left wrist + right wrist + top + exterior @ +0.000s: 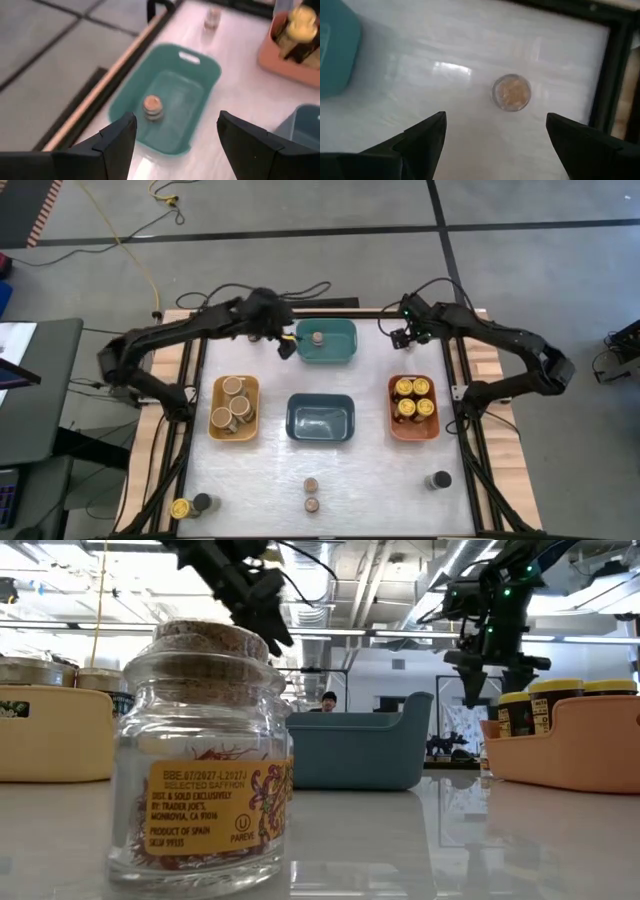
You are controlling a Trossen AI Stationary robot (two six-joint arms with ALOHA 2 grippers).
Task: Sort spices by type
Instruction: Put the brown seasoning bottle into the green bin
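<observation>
The left end effector [287,346] hangs just off the left end of the teal bin [345,355] at the far side of the counter [370,470], fingers apart with nothing between them. Inside that bin stands one small brown-topped jar [318,338], upright, near the far wall.

The right end effector [403,337] hovers over bare counter between the teal bin and the orange bin [392,415], fingers spread wide and empty. Its wrist camera looks down on a lone jar [511,92] standing on the white surface beneath it; from overhead the arm hides that jar.

The orange bin holds four yellow-lidded jars [414,398], packed close together. The yellow bin [216,425] on the left holds three wide tan-topped jars [233,404]. The dark-blue bin [321,418] sits in the middle.

Along the near edge, several jars stand loose. At the left corner a yellow-lidded one [180,508] sits just beside a dark-lidded one [202,502]. Two small brown-topped ones [312,494] stand near each other at the centre. One dark-lidded jar [437,480] is alone at the right.

From counter height, a cork-stoppered saffron jar [205,755] fills the foreground. A person [329,700] shows far back in the room.
</observation>
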